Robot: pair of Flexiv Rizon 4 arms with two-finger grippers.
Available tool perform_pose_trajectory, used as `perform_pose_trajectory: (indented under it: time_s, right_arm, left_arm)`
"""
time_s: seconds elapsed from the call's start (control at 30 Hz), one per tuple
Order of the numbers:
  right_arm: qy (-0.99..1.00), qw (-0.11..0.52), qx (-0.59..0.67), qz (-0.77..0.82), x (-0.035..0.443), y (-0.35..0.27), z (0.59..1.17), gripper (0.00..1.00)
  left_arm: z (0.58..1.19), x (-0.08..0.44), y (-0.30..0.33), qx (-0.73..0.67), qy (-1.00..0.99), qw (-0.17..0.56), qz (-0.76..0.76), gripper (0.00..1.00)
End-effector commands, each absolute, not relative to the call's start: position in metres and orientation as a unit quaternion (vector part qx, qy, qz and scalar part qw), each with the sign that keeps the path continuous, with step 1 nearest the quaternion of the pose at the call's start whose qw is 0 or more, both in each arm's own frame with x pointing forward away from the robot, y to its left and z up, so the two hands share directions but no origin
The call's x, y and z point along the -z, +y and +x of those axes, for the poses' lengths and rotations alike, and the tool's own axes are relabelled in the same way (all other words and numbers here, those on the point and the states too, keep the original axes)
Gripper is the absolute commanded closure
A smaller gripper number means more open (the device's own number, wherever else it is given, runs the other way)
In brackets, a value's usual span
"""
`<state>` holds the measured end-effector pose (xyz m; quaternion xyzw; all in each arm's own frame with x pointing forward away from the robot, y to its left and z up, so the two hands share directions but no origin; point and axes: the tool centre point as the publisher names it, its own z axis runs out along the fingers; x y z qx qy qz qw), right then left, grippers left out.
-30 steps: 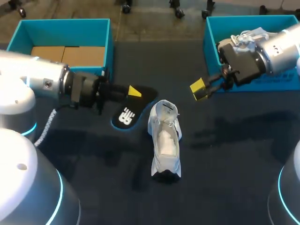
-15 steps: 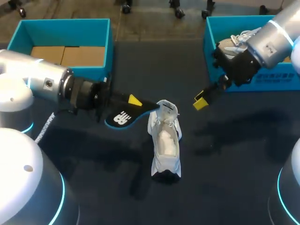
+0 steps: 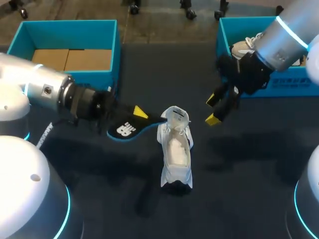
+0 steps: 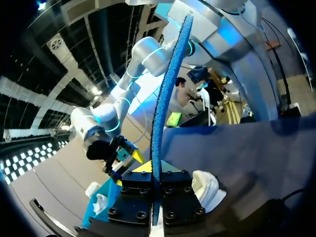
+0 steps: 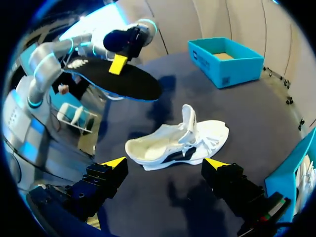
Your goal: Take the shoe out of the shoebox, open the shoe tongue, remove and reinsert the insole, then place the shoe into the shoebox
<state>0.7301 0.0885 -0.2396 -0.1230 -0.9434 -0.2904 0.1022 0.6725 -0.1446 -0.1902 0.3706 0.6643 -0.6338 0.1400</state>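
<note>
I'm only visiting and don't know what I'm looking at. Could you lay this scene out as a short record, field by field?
Shoe: white shoe standing on the dark table, tongue lifted
Insole: black insole out of the shoe, held in the air beside it
Left gripper: left gripper shut on the insole
Right gripper: right gripper open, empty, beside the shoe
Boxes: left shoebox and right shoebox, both blue, at the far side; the right one holds another shoe
</note>
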Motion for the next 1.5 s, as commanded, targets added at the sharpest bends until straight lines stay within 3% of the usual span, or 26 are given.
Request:
perform_pose_trajectory:
  time_s: [0.03, 0.27, 0.7, 1.0, 1.5]
  right_arm:
    - [-0.952, 0.086, 0.271, -0.116, 0.245, 0.097, 0.726, 0.00]
    - [-0.954, 0.046, 0.268, -0.127, 0.269, 0.095, 0.706, 0.00]
    - [-0.966, 0.034, 0.232, -0.113, 0.266, 0.104, 0.706, 0.00]
    - [-0.965, 0.042, 0.239, -0.100, 0.314, 0.122, 0.695, 0.00]
    - [-0.967, 0.053, 0.230, -0.092, 0.349, 0.126, 0.693, 0.00]
  left_arm:
    - [0.637, 0.194, -0.148, 0.634, 0.678, 0.149, 0.340, 1.00]
    - [0.605, 0.197, -0.151, 0.669, 0.674, 0.133, 0.283, 1.00]
    - [0.604, 0.202, -0.155, 0.674, 0.670, 0.122, 0.287, 1.00]
    - [0.599, 0.229, -0.177, 0.687, 0.652, 0.118, 0.296, 1.00]
    - [0.600, 0.232, -0.183, 0.693, 0.653, 0.108, 0.287, 1.00]
